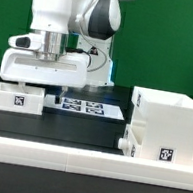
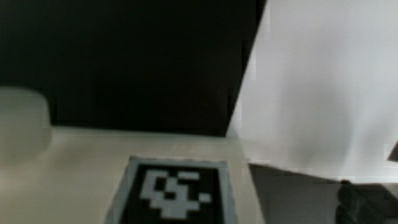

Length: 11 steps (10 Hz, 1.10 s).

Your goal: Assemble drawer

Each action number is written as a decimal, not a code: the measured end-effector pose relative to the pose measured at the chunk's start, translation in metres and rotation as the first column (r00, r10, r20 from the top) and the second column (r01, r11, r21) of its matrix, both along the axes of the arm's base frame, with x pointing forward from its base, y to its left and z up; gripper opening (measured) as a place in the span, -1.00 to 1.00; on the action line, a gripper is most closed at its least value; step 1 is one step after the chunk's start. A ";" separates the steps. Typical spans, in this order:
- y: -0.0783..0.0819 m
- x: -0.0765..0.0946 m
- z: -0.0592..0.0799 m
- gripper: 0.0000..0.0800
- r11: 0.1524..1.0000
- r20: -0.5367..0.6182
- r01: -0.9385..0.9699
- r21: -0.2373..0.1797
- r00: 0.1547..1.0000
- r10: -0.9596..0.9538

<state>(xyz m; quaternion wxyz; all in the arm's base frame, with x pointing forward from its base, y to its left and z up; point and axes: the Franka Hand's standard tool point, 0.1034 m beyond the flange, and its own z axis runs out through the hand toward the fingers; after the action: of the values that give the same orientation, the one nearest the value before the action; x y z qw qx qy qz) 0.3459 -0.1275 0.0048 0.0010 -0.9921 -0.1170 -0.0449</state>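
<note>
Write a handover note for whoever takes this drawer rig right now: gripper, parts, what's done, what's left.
Gripper: down on the loose tray at the exterior view's left. It is open.
Parts: the loose tray, tagged, sits just below the gripper. The housing stands at the exterior view's right, apart from it. The marker board lies between.
Done: one tray is in the housing.
Left: fit the loose tray into it.
</note>
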 end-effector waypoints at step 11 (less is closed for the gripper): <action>-0.002 0.006 0.000 -0.90 1.000 0.012 -0.006 -0.005 1.000 0.007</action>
<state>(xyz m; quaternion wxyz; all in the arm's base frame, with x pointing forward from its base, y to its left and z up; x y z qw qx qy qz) 0.3522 -0.1298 0.0051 -0.0020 -0.9915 -0.1203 -0.0504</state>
